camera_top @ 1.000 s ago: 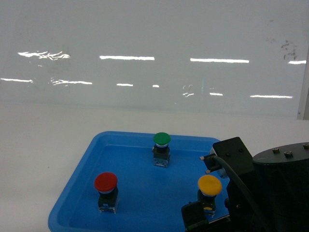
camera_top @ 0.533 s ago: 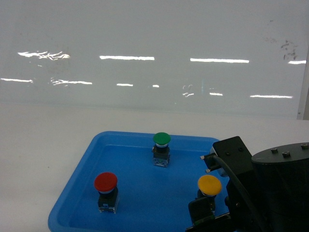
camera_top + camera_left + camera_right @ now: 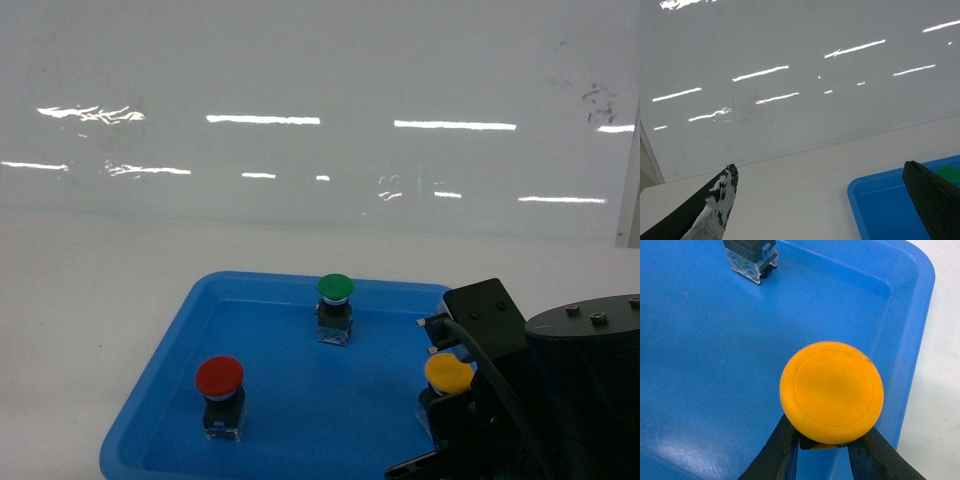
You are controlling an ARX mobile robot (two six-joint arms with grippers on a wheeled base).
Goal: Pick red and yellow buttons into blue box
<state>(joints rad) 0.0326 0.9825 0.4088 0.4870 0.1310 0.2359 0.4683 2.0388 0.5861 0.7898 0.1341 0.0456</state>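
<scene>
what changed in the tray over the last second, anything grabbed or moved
The right gripper has closed in on the yellow-capped push button, its fingers now pinching just under the cap. The button has shifted slightly right and sits a little higher in the head view, so it may be starting to lift. The red-capped push button, the green-capped push button and the shallow blue plastic tray are unchanged.

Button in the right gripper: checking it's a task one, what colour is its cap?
Yellow, clearest in the right wrist view.
</scene>
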